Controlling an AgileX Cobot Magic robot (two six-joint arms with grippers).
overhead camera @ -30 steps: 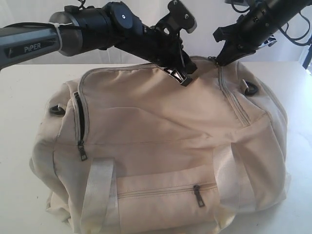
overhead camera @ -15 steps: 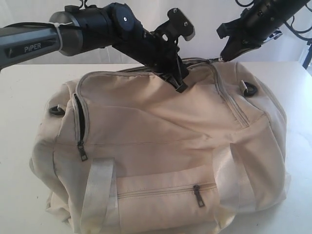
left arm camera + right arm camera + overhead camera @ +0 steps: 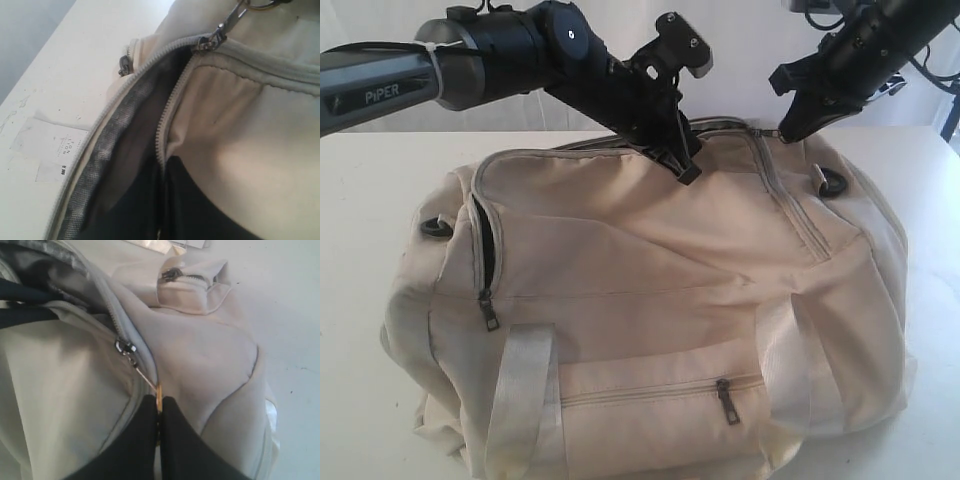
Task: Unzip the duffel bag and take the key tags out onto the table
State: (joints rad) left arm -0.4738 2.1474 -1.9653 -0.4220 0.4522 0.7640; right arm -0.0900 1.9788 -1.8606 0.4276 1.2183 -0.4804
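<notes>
The cream duffel bag (image 3: 650, 300) lies on the white table (image 3: 360, 180). Its top zip is partly undone, showing dark grey lining (image 3: 115, 145). My left gripper (image 3: 686, 172) is shut on the zip edge of the top flap (image 3: 162, 172). The zipper slider (image 3: 125, 346) sits at the end of the open stretch. My right gripper (image 3: 159, 407) is shut on the zipper pull's metal ring, at the bag's far right top (image 3: 786, 135). The key tags are hidden.
The top zip, with a second dark pull (image 3: 490, 318), is open down the left end. The front pocket pull (image 3: 724, 400) hangs on a shut zip. Pale webbing straps (image 3: 520, 400) cross the front. A paper label (image 3: 55, 150) lies on the table behind the bag.
My left gripper has shut on the flap's zip edge. My right gripper has carried the zipper pull a little to the right.
</notes>
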